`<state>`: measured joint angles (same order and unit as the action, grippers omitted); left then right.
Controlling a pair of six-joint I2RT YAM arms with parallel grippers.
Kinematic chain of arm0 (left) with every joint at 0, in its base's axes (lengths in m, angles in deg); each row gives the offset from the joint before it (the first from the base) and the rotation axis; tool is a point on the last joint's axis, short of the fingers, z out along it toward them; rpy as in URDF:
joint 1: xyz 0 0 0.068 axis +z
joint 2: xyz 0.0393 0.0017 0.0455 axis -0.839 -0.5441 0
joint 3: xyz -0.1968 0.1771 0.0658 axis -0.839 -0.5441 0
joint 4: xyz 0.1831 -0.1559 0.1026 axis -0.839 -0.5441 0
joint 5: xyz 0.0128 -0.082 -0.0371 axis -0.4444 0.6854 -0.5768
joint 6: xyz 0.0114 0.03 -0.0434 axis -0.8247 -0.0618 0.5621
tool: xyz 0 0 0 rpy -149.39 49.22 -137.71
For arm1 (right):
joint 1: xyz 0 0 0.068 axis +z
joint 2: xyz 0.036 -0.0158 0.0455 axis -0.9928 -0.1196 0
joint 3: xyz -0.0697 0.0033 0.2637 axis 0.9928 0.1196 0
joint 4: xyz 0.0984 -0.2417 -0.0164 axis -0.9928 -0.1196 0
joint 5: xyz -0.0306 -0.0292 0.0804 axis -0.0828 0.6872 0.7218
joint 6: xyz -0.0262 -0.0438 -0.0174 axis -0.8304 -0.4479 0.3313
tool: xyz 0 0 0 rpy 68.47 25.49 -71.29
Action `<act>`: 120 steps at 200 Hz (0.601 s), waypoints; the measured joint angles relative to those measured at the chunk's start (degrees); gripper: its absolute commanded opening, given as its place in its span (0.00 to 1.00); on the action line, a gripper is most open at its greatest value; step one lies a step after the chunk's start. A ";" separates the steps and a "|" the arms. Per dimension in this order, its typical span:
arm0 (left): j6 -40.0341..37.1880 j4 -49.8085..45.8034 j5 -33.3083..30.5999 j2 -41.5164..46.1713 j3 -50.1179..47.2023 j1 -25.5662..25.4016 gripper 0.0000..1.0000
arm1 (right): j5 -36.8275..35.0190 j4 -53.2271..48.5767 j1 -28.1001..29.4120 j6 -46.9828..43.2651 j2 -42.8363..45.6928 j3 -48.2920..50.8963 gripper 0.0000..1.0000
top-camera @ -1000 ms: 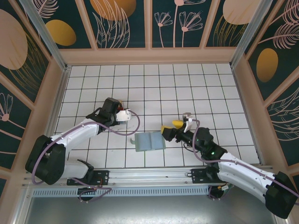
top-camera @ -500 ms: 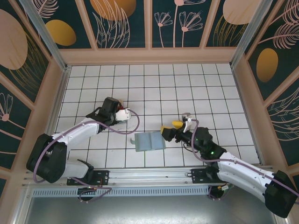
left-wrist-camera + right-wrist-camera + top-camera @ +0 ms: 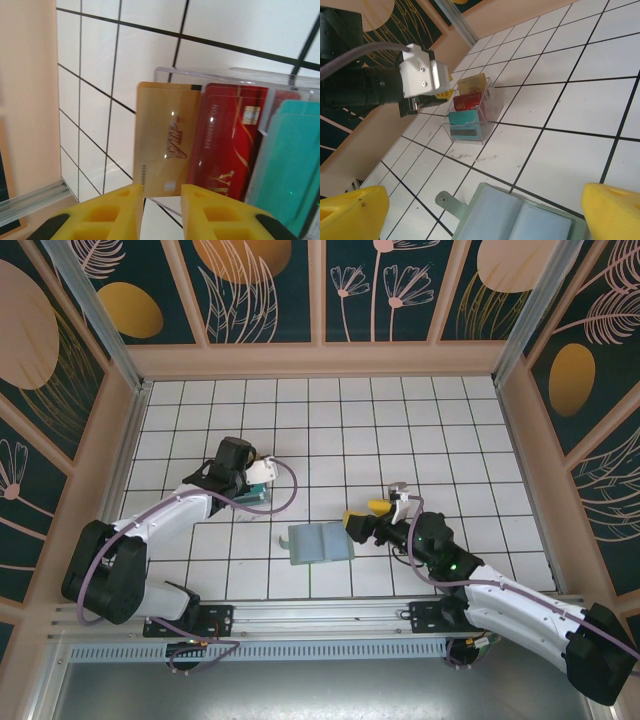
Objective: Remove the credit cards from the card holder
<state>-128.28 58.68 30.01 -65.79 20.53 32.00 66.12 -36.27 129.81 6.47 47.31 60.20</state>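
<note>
While the left hand (image 3: 161, 209) hangs over the clear tray (image 3: 225, 74), its blocky yellow fingers (image 3: 115, 212) stand just a sliver apart, and there's nothing between them. Right beyond the tips, a tan card (image 3: 167, 135) stands upright in the tray's end section: glossy, stiff, with script lettering on its face. Just beside it is a shiny red card (image 3: 225, 140) with gold swirls, and past a clear divider, matte teal cards (image 3: 290, 160). The tray is thin see-through plastic, sitting on the white tiled desk (image 3: 400, 430) with its fine dark grid lines.

Over to the wallet (image 3: 320, 542): it lies spread open and flat near the desk's front edge, between the two arms and apart from the tray. It's soft and grey-green, two smooth leaves with a fold down the middle and a small tab poking out at its left corner. The right hand (image 3: 366, 513) sits at the wallet's right edge, fingers spread wide, gripping nothing. From its wrist camera, the wallet lies between the two yellow tips.
</note>
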 measured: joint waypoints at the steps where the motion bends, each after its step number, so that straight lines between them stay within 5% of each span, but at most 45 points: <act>1: 0.00 0.02 0.02 0.00 0.07 0.00 0.31 | 0.02 0.00 0.00 0.00 0.00 0.00 0.99; 15: 0.46 0.11 0.11 0.09 0.46 0.02 0.42 | 0.07 -0.02 0.00 0.00 0.00 0.00 0.99; 45: 4.31 0.11 1.31 1.86 0.83 0.02 0.98 | 0.07 -0.11 0.00 -0.02 -0.31 0.00 0.99; 85: 11.82 0.57 3.67 8.37 3.61 0.02 0.99 | 0.28 -1.66 0.00 -0.22 -1.75 -0.28 0.99; 120: 27.21 1.27 3.58 13.25 5.01 0.02 0.99 | 0.74 -3.02 0.00 -0.44 -2.91 -1.25 0.99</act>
<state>-101.07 59.95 33.59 -52.55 25.53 32.02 66.86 -39.28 129.81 6.03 44.40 58.96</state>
